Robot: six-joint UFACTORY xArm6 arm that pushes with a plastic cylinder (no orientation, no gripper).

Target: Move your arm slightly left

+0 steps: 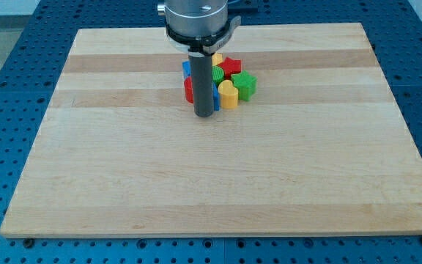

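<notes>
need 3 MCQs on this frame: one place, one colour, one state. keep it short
1. Where does the cluster of blocks sit on the wooden board?
A. near the view's top, about centre
B. the view's bottom left corner
C. the view's right edge

2. What colour is the block at the cluster's right end?
A. blue
B. green
C. white

3. How does my tip stand to the blocks?
A. far off at the view's bottom
B. lifted clear off the board
C. at the cluster's lower left edge

Key: A, the cluster lies just below the top edge. B, the green block is rightmost, beside the yellow block. C, my tip ends by the red block.
</notes>
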